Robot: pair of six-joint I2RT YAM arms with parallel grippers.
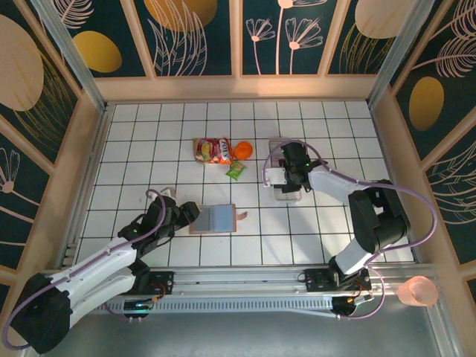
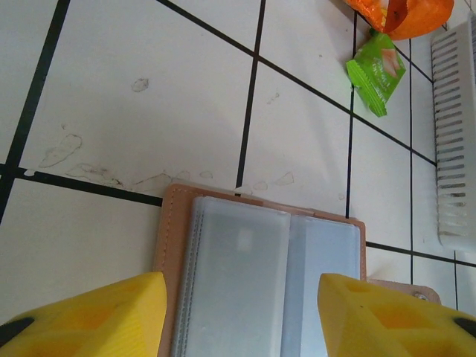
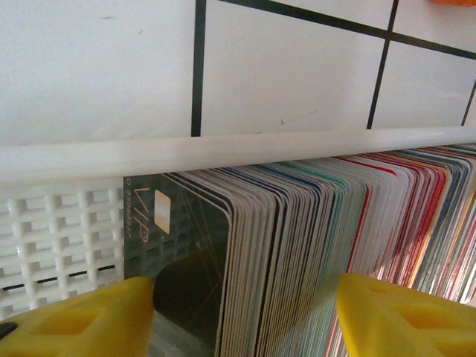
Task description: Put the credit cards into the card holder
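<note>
Here — left gripper wide, card holder cropped | right gripper wide, credit cards cropped

The top external camera hangs high above and behind the arm bases, which sit at 6 o'clock in its frame. It looks steeply down and takes in the whole tiled table.

The left wrist camera looks down from close above the card holder, past the yellow fingers of the left gripper. It faces towards the green packet and white tray at 1 to 2 o'clock, and the overhead view shares all three.

The right wrist camera is nearest of all. It peers over the tray's rim onto the credit cards.
</note>
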